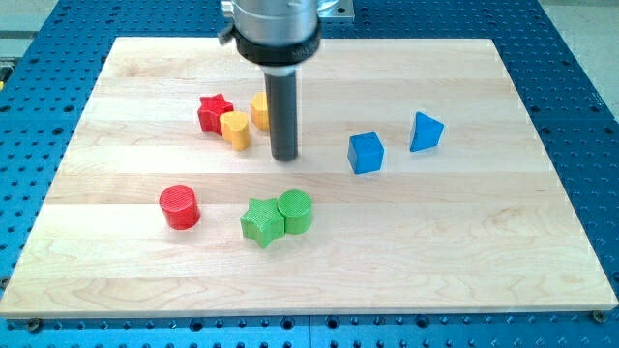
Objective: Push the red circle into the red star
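The red circle (180,207) is a short red cylinder at the view's lower left of the wooden board (464,242). The red star (214,111) lies above it, towards the view's top, touching a yellow heart (235,130) on its right. My tip (284,158) is the lower end of the dark rod, standing on the board right of the yellow blocks. It is up and to the right of the red circle and well apart from it.
A second yellow block (259,110) sits partly behind the rod. A green star (261,221) and a green cylinder (296,212) touch each other below my tip. A blue cube (366,153) and a blue triangular block (426,131) lie at the right.
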You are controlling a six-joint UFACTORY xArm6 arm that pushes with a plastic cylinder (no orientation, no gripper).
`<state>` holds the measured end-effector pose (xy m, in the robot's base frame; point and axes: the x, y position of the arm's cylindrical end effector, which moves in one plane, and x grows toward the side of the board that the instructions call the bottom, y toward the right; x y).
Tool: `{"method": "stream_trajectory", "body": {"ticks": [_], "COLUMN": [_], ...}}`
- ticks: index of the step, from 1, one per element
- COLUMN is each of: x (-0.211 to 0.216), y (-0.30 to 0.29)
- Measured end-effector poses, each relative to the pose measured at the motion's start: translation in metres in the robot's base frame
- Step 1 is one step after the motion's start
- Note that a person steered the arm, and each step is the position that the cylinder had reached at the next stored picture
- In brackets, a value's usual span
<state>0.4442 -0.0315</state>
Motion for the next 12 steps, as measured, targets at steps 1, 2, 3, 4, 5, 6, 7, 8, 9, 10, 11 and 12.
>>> {"method": "stream_trajectory", "body": {"ticks": [1,2,3,4,5,6,7,8,9,10,11,12], "x": [0.065,0.114,0.098,0.032,0.080,0.036,0.024,0.065,0.020,0.012,0.010,-0.019], "y": [-0.059,-0.076,-0.101,-0.095,-0.103,-0.117,-0.116,-0.201,-0.159,-0.106,-0.135,-0.115]}}
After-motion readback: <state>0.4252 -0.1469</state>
